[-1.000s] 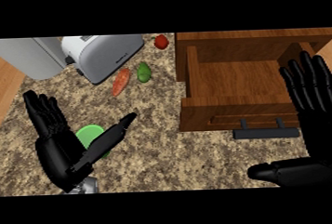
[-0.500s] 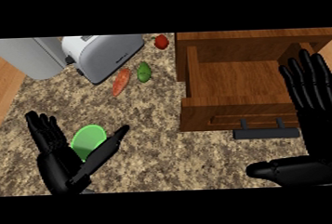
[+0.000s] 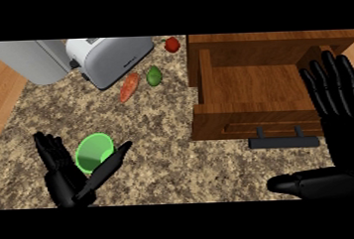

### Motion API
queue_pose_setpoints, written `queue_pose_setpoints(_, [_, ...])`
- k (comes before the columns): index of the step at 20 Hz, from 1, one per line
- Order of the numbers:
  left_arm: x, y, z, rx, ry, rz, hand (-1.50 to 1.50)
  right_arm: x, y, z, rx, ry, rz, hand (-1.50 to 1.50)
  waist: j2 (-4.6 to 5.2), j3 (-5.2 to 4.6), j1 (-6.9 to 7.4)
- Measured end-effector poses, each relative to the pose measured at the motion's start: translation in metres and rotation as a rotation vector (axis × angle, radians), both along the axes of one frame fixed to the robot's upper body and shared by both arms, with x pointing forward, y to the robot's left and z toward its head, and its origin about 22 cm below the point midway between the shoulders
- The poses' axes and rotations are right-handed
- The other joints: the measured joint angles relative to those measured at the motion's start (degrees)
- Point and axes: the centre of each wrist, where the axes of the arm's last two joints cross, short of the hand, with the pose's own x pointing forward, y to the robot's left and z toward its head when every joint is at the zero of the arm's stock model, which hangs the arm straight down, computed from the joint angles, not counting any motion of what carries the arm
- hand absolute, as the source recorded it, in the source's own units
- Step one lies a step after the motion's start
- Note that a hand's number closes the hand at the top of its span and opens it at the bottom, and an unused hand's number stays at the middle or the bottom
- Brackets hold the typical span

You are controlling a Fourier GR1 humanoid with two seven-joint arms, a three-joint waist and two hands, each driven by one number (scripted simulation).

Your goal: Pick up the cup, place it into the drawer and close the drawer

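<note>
A green cup (image 3: 93, 152) lies on the granite counter at the lower left, its mouth facing me. My left hand (image 3: 68, 181) is open just below it, fingers to the cup's left and thumb to its right, partly covering its lower edge. The wooden drawer (image 3: 245, 92) stands pulled open at the right, empty inside, with a black handle (image 3: 283, 141) on its front. My right hand (image 3: 337, 93) is open, fingers straight up over the drawer's right side.
A silver toaster (image 3: 108, 57) and a grey appliance (image 3: 24, 60) stand at the back left. An orange carrot (image 3: 129, 87), a green fruit (image 3: 155, 75) and a red fruit (image 3: 172, 44) lie between toaster and drawer.
My left hand has drawn back toward the lower edge of the view, uncovering most of the green cup. The right hand and drawer have stayed put.
</note>
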Motion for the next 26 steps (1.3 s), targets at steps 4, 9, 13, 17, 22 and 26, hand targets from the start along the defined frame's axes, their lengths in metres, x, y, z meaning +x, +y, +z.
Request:
queue_pose_setpoints(4, [-0.005, 0.008, -0.024, -0.012, 0.014, 0.008, -1.5, -0.007, -0.001, 0.006, 0.002, 0.0, -0.002, -1.5, -0.02, -0.02, -0.03])
queue_pose_setpoints(9, [-0.009, 0.017, -0.046, -0.026, 0.027, 0.011, -1.5, -0.005, 0.004, 0.005, 0.001, 0.001, 0.0, -1.5, -0.01, 0.01, -0.01])
queue_pose_setpoints(13, [-0.005, 0.019, -0.056, -0.04, 0.023, 0.015, -1.5, -0.005, 0.001, 0.009, 0.002, 0.001, -0.001, -1.5, -0.06, 0.11, -0.02])
queue_pose_setpoints(17, [-0.007, 0.024, -0.067, -0.035, -0.005, 0.029, -1.5, -0.007, 0.003, 0.007, 0.003, 0.001, -0.004, -1.5, -0.18, 0.26, 0.05])
queue_pose_setpoints(22, [-0.011, 0.032, -0.087, -0.049, 0.012, 0.049, -1.5, -0.008, -0.004, 0.004, -0.003, 0.002, 0.008, -1.5, -0.09, 0.14, -0.04])
queue_pose_setpoints(26, [-0.015, 0.026, -0.1, -0.066, 0.033, 0.046, -1.5, -0.006, 0.0, -0.002, -0.002, 0.007, 0.013, -1.5, -0.03, 0.06, -0.04])
